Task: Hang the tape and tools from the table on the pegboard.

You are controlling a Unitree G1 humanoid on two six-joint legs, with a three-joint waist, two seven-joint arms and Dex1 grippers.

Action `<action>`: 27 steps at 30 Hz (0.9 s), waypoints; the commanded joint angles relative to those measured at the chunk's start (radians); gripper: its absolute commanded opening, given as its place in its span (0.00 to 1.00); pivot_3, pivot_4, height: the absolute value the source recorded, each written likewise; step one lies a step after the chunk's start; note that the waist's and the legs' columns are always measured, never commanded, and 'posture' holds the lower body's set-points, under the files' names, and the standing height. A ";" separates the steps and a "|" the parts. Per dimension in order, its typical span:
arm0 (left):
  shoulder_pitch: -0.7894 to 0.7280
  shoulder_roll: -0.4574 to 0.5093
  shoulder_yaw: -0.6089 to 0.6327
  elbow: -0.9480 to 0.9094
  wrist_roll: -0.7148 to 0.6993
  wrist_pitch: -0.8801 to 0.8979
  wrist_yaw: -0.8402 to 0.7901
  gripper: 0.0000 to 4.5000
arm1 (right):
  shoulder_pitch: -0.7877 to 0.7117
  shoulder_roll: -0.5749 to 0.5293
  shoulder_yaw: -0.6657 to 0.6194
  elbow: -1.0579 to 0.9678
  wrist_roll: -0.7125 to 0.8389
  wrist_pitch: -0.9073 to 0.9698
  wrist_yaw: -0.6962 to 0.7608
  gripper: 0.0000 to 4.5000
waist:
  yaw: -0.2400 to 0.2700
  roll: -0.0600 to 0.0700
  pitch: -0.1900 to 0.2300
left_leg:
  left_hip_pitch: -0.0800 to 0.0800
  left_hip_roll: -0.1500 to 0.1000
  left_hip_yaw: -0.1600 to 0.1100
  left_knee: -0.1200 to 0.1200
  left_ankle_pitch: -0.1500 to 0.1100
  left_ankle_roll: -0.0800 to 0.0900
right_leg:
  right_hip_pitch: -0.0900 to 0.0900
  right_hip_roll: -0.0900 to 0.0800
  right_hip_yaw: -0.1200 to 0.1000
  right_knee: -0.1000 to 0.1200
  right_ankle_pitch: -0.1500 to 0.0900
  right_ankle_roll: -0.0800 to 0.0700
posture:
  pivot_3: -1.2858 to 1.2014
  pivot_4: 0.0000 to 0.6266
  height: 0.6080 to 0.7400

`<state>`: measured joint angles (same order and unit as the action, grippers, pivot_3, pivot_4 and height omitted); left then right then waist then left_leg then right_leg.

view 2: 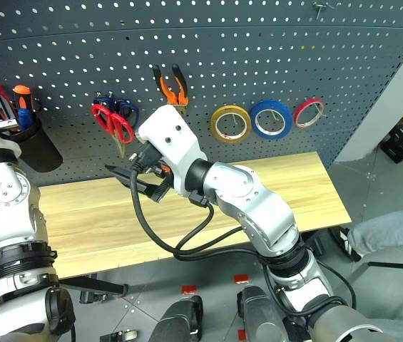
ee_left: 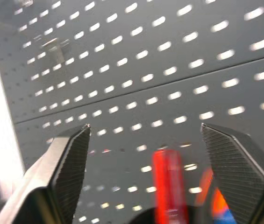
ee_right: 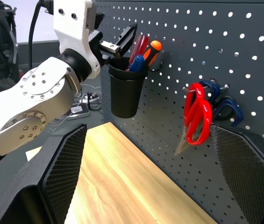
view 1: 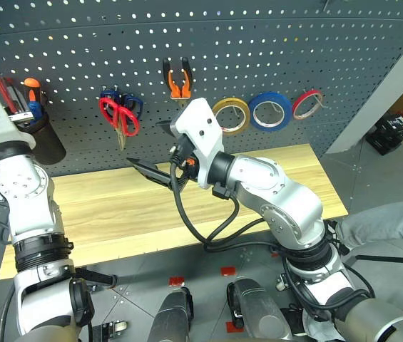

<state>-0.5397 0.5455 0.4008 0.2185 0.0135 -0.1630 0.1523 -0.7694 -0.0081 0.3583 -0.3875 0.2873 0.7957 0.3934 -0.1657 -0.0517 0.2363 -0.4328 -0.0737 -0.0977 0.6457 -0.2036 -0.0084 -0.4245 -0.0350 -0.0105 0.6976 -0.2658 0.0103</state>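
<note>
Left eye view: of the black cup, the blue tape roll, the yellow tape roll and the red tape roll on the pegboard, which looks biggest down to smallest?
1. black cup
2. blue tape roll
3. yellow tape roll, nearly alike
4. red tape roll

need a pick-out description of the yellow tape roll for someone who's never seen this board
On the dark grey pegboard behind the wooden table, three tape rolls hang in a row toward the right. The yellow tape is the leftmost, next to the wider blue roll, with the thin red roll beyond. Only this ring is yellow-tan.
</note>
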 commanded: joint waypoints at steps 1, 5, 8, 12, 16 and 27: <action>0.053 -0.005 -0.062 -0.164 -0.040 0.050 -0.116 0.88 | 0.006 -0.005 0.001 -0.021 -0.013 -0.044 0.004 1.00 | -0.002 0.001 -0.010 | 0.000 0.000 0.000 0.000 0.000 0.000 | 0.000 0.000 0.000 0.000 0.000 0.000 | 0.42 0.24 1.00; 0.187 -0.014 -0.082 -0.295 -0.142 0.268 -0.235 0.88 | 0.037 -0.032 0.004 -0.017 -0.022 -0.070 0.010 1.00 | -0.011 0.005 -0.031 | 0.000 0.000 0.001 -0.001 0.000 0.000 | 0.000 0.000 0.002 0.000 0.000 0.000 | 0.43 0.20 1.00; 0.293 -0.031 -0.042 -0.360 -0.236 0.426 -0.281 0.88 | 0.078 -0.070 0.011 -0.017 -0.038 -0.092 0.022 1.00 | -0.022 0.012 -0.048 | 0.002 0.000 0.000 -0.001 0.000 0.000 | 0.002 0.000 0.002 0.000 0.000 0.000 | 0.44 0.18 1.00; 0.421 -0.051 0.014 -0.464 -0.247 0.588 -0.226 0.88 | 0.190 -0.121 -0.018 -0.008 -0.039 -0.072 0.009 1.00 | -0.025 0.011 -0.068 | 0.005 0.000 -0.001 -0.001 0.000 0.000 | 0.004 0.001 0.001 0.000 0.000 0.000 | 0.45 0.14 1.00; 0.498 -0.063 0.005 -0.490 -0.210 0.604 -0.217 0.88 | 0.320 -0.113 -0.050 0.092 -0.083 -0.203 -0.049 1.00 | -0.010 0.013 -0.097 | 0.007 0.000 -0.002 -0.001 0.000 0.000 | 0.006 0.001 0.001 0.000 0.000 0.000 | 0.46 0.08 1.00; 0.548 -0.145 -0.021 -0.419 -0.244 0.519 -0.307 0.88 | 0.423 -0.050 -0.290 0.591 -0.106 -0.625 -0.141 1.00 | 0.039 0.021 -0.157 | 0.039 0.000 -0.002 -0.012 -0.003 -0.005 | 0.039 0.001 0.000 -0.020 -0.003 0.004 | 0.47 0.00 1.00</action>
<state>0.0170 0.4025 0.3777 -0.1963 -0.2352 0.3958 -0.1473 -0.3226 -0.0522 0.0942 0.1812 0.1875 0.2343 0.2551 -0.1267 -0.0302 0.0792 -0.3932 -0.0740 -0.1001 0.6336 -0.2059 -0.0119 -0.3859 -0.0337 -0.0104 0.6778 -0.2686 0.0139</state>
